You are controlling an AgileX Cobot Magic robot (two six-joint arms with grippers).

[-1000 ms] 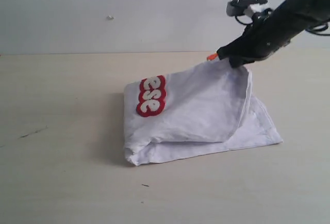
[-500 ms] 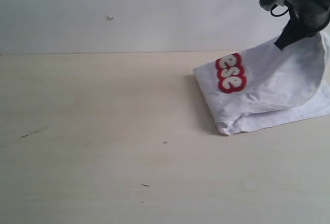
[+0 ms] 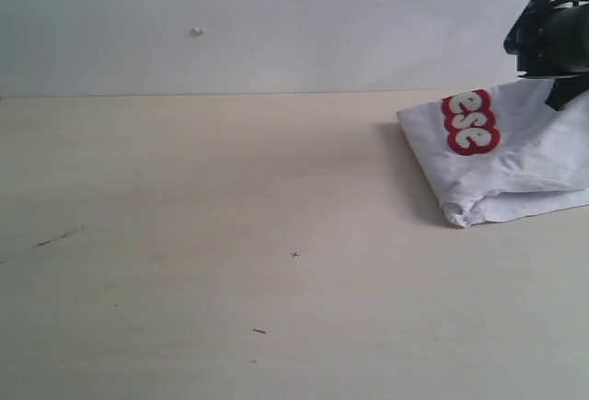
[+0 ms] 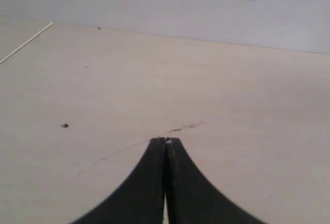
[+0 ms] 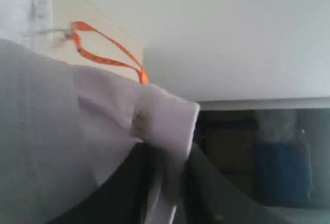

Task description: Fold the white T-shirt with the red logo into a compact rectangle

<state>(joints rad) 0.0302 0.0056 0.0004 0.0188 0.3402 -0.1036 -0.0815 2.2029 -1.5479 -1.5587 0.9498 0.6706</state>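
Note:
The white T-shirt [image 3: 525, 165] lies folded in a bundle at the far right of the table, partly cut off by the frame edge. Its red logo [image 3: 471, 122] faces up near the bundle's left end. My right gripper [image 3: 558, 95] is over the shirt's far upper corner, shut on a fold of the white T-shirt [image 5: 51, 110] near the collar. The cloth runs between the jaws of the right gripper [image 5: 167, 154], and the orange neck tag [image 5: 105, 51] sticks out beyond. My left gripper [image 4: 166, 140] is shut and empty over bare tabletop.
The pale wooden table [image 3: 230, 234] carries a dark scratch [image 3: 55, 236] at the left and a few small specks. A plain wall [image 3: 276, 23] runs behind it. Past the table edge, the right wrist view shows a dark area with a blue object [image 5: 278, 167].
My right gripper has pulled the shirt from the middle of the table to the far right. The bundle slid along with it and lies farther back now. The left gripper has not moved.

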